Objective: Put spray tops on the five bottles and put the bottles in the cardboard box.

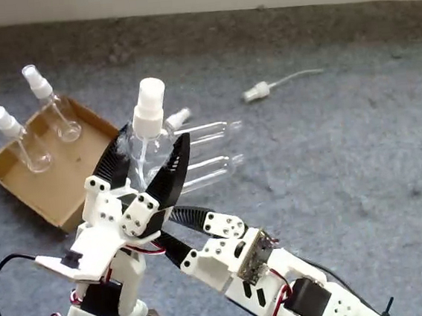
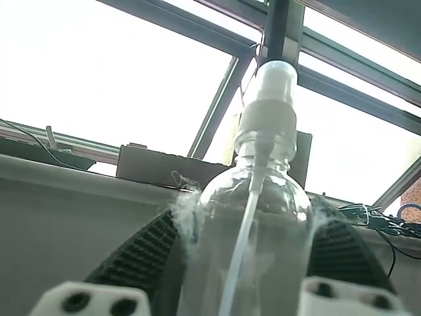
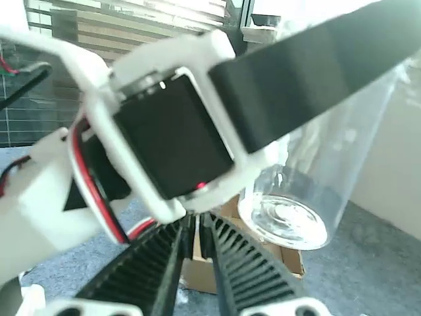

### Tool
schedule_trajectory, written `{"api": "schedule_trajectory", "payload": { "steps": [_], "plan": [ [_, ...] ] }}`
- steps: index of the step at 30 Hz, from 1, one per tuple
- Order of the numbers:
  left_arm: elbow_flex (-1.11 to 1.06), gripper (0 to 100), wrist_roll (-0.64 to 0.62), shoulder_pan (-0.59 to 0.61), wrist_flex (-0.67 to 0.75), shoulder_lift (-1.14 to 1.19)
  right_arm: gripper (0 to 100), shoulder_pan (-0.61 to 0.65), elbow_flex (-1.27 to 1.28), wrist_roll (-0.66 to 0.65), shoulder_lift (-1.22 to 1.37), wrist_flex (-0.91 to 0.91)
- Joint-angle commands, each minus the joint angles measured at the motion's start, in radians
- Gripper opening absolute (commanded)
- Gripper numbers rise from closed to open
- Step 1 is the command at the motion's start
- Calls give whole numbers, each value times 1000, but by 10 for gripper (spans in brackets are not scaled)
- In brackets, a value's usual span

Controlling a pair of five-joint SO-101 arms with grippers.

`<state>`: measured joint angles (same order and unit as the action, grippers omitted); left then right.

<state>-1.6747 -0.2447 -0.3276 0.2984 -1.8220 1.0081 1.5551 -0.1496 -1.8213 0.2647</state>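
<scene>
The left pincer [image 1: 152, 139] is raised above the grey felt-like tabletop [image 1: 346, 160]. It holds a clear plastic bottle with a white spray top [image 1: 148, 115] between its two black fingers [image 1: 114, 160]. The bottle stands upright, and its top points up, away from the pincer. In the left wrist view the same pincer [image 2: 240, 253] grips the bottle [image 2: 253, 217] on both sides of the body, and a thin tube runs down inside the bottle.

The right pincer [image 1: 172, 233] is low, just under the left one. It is narrow, the tips are almost together, and there is nothing between them. In the right wrist view it [image 3: 199, 227] sits below the round bottom of the held bottle [image 3: 283, 220].

A shallow brown cardboard box [image 1: 72, 190] lies at the left side of the tabletop. Two more clear bottles with white tops [image 1: 18, 139] [image 1: 53, 106] stand inside it.

Two clear bottles [image 1: 205, 131] [image 1: 205, 172] lie on their sides on the tabletop, near the pincers. A white spray top [image 1: 179, 118] lies just beside the farther one; I cannot tell if it is fitted on it. A loose white spray top with a long thin tube [image 1: 258, 91] lies well apart, farther back.
</scene>
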Motion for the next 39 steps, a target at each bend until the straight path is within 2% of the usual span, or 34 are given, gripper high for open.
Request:
{"api": "schedule_trajectory", "payload": {
  "steps": [1, 5, 9, 23, 29, 39],
  "plan": [
    [-19, 147, -3, 1, 6, -2, 5, -79, -25, -12, -16, -58],
    [-19, 147, -3, 2, 6, -2, 5, -200, -25, -12, -16, -59],
    [-19, 147, -3, 2, 6, -2, 5, -252, -24, -12, -16, -59],
    [-19, 147, -3, 2, 5, -1, 5, -272, 51, -12, -16, -62],
    [-19, 147, -3, 2, -69, -1, 5, -329, 51, -12, -16, -62],
    [-19, 147, -3, 2, -77, -2, 5, -334, 51, -17, -16, -62]
  ]
}}
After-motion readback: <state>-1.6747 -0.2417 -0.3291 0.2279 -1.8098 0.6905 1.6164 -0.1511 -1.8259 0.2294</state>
